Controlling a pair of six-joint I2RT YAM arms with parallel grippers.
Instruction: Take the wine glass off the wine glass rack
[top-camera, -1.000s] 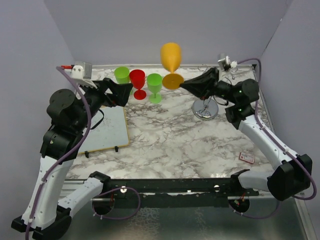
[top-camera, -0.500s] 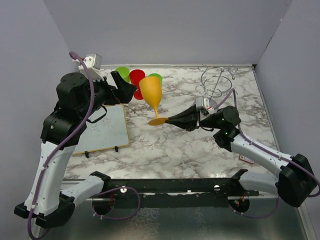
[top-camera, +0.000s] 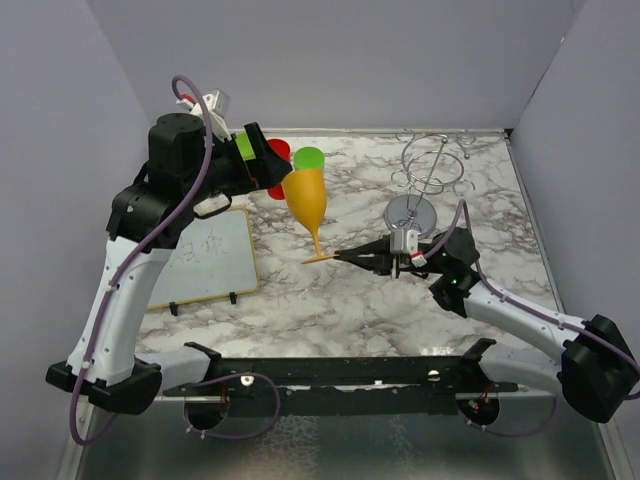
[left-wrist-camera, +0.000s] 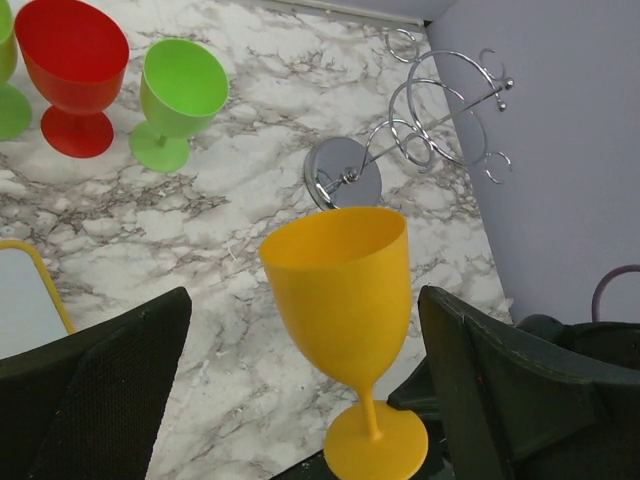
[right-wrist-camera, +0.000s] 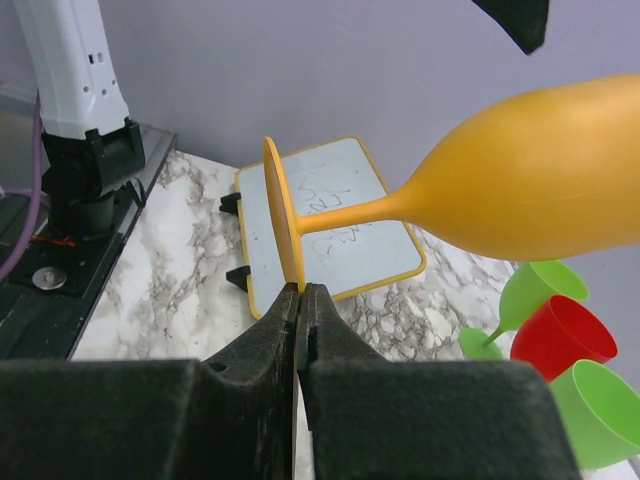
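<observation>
- Since the earlier view, the right arm has drawn the wine glass (top-camera: 306, 195) nearer and lower over the table (top-camera: 330, 300), and the bowl now stands closer to upright. The left arm has come down and swung in beside it.
- The glass is off the rack (top-camera: 410, 213), which stands well apart at the far right with nothing on its arms.
- The right gripper (top-camera: 345, 258) is clamped tight on the thin rim of the glass's foot and holds it in the air.
- The left gripper (top-camera: 268, 165) is spread as wide as it goes, the bowl just beyond its fingertips, touching nothing.
- Risk: a pinch on the edge of the foot alone is a weak hold, so the top-heavy glass could pivot or slip out.
- Risk: if the left fingers close off-centre, they could knock the bowl loose or push it toward the red cup (left-wrist-camera: 72, 55) and green cup (left-wrist-camera: 182, 90) behind.
- Hard to tell: the top view partly hides the left fingertips behind the bowl. A second green cup is cut off at the left wrist view's edge, and the writing on the whiteboard (top-camera: 210, 255) is unreadable.
</observation>
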